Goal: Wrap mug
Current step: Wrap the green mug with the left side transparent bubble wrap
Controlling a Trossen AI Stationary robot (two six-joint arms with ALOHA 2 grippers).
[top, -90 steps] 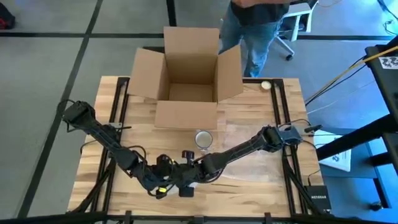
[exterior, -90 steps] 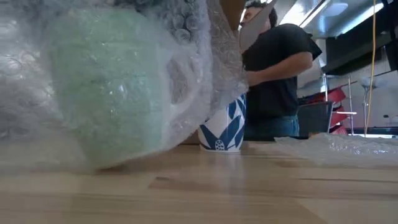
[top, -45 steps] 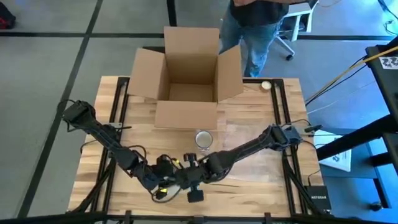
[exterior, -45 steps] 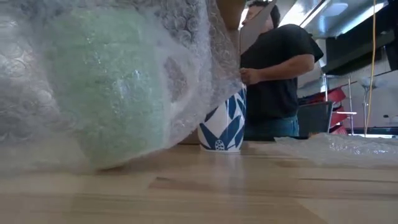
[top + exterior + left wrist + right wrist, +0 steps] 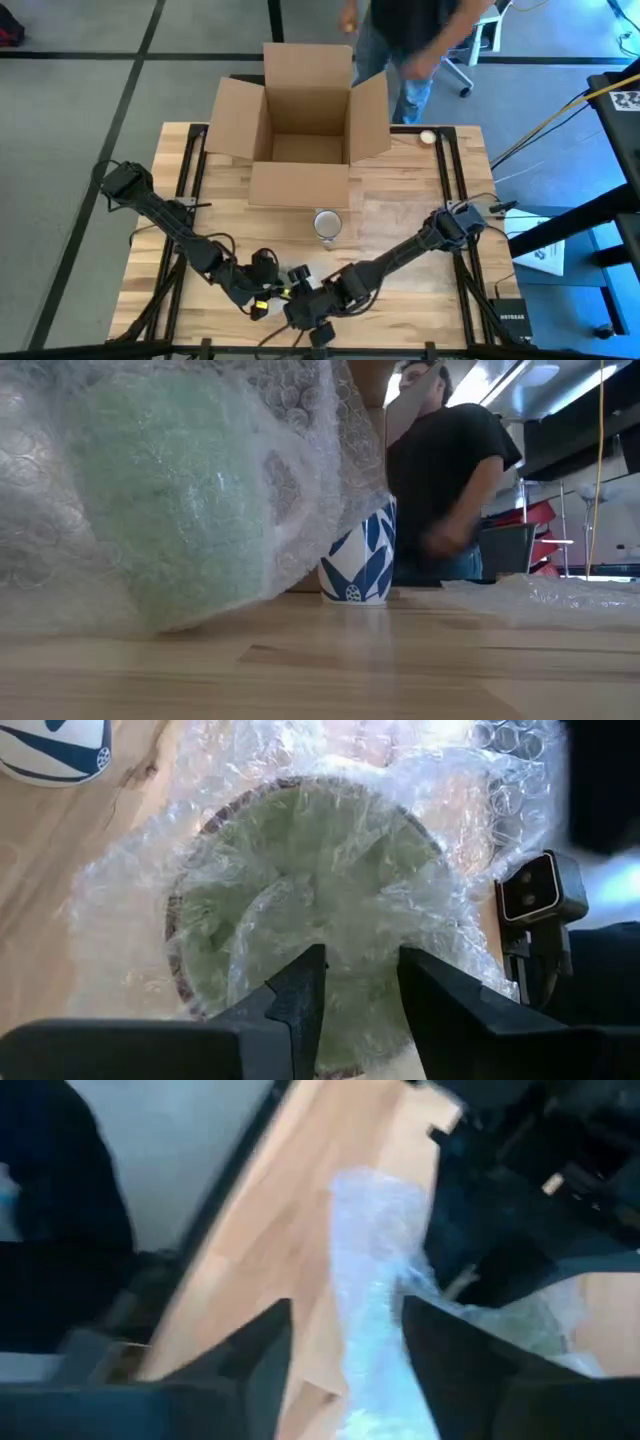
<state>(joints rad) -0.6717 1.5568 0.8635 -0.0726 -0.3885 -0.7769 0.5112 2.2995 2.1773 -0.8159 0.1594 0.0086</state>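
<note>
We find the green mug (image 5: 300, 910) at the desk's (image 5: 400, 215) near edge, sheathed in bubble wrap (image 5: 300, 420). Left end effector (image 5: 355, 985) pins it, fingers slightly apart; right end effector (image 5: 345, 1340) is open over a wrap strip. Folding is underway; next, we judge, tuck that strip across.

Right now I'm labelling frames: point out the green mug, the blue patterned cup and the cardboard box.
green mug (image 5: 170, 500), low view, on its bubble-wrapped body.
blue patterned cup (image 5: 360, 565), low view, on its side wall.
cardboard box (image 5: 235, 120), high view, on its left flap.
</note>
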